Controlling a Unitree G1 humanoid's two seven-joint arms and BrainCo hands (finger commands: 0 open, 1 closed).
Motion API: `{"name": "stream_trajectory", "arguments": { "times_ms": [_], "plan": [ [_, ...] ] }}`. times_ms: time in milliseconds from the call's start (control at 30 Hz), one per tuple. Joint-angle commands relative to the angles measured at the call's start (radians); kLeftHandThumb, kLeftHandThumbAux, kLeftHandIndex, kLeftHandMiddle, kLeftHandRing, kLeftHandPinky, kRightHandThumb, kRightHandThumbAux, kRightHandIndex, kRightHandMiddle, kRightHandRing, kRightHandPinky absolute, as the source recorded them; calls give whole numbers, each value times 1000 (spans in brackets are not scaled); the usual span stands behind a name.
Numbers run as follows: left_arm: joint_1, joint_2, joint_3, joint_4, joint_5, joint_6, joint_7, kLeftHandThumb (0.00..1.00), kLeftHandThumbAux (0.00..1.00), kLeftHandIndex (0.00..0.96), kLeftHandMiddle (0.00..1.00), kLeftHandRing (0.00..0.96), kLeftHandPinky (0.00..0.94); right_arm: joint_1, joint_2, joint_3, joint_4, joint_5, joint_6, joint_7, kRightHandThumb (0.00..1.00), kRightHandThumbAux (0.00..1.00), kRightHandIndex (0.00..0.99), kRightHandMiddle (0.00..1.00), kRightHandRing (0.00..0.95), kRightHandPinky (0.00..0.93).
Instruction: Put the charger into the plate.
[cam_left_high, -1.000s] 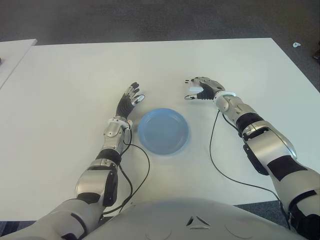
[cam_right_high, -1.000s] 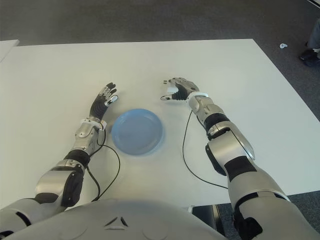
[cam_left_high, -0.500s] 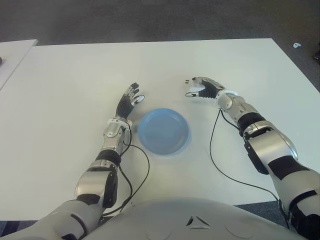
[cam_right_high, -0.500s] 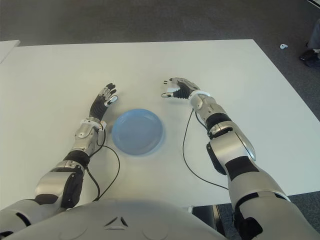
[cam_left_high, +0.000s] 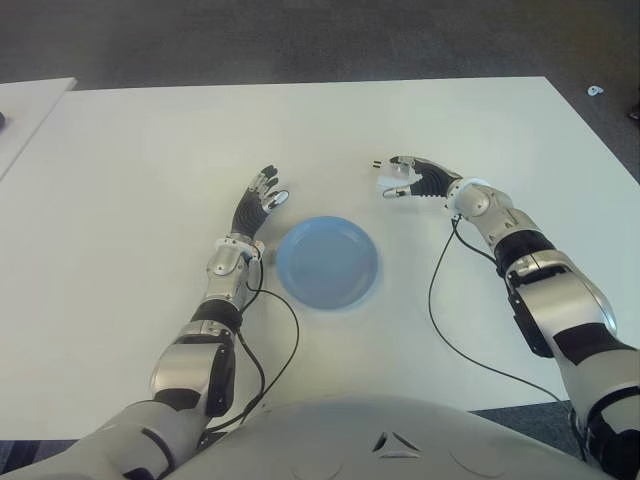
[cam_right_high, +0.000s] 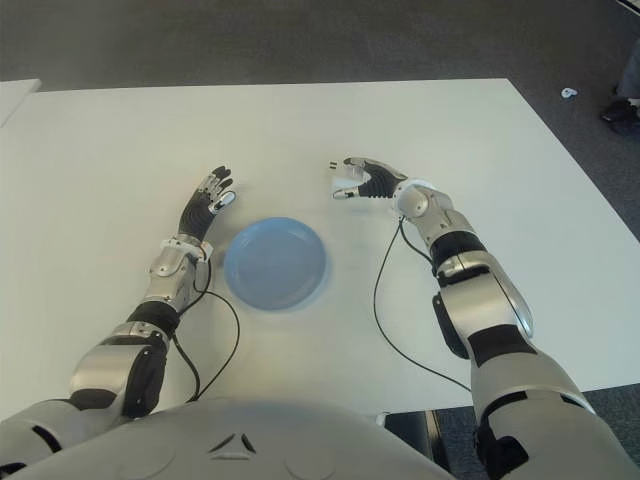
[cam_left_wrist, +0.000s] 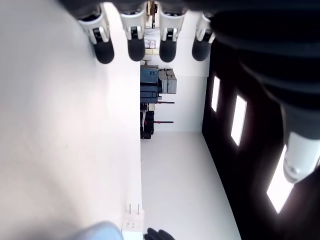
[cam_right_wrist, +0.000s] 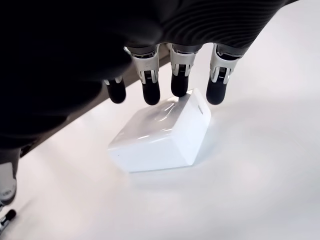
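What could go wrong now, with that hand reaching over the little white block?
The right hand has its fingers spread over the charger, touching only its top edge, with no grip yet. Closing from there might push the charger along the smooth table or tip it over. Its prongs could also catch on the rim of the plate when it is carried across.

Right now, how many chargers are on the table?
1. The charger lies on the table under the right hand's open fingers, right of the plate and beyond it. Left hand shows left of the plate, empty.
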Motion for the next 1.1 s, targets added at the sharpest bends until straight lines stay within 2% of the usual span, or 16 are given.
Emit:
{"name": "stream_trajectory", "arguments": {
  "times_ms": [33, 100, 267, 433, 567, 1100],
  "plan": [
    [29, -5, -3, 22, 3, 34, -5, 22, 555, 0, 0, 0, 9, 237, -86, 1, -289, 17, 85, 140, 0, 509, 0, 0, 0, 0],
    [27, -5, -3, 23, 3, 37, -6, 21, 555, 0, 0, 0, 7, 291, -117, -14, -387, 23, 96, 149, 0, 521, 0, 0, 0, 0],
    [24, -4, -2, 26, 2, 41, -5, 19, 555, 0, 0, 0, 6, 356, -140, -37, -491, 20, 127, 150, 0, 557, 0, 0, 0, 0],
    [21, -4, 1, 28, 0, 41, -8, 17, 560, 0, 0, 0, 10, 495, -186, -77, -584, 12, 70, 82, 0, 608, 0, 0, 0, 0],
    [20, -3, 1, 30, 0, 45, -9, 16, 560, 0, 0, 0, 7, 559, -197, -94, -625, -4, 37, 33, 0, 626, 0, 0, 0, 0],
    [16, 4, -9, 27, 21, 56, 8, 4, 548, 0, 0, 0, 0, 683, -211, -144, -699, -60, -22, -98, 0, 594, 0, 0, 30, 0]
  ]
}}
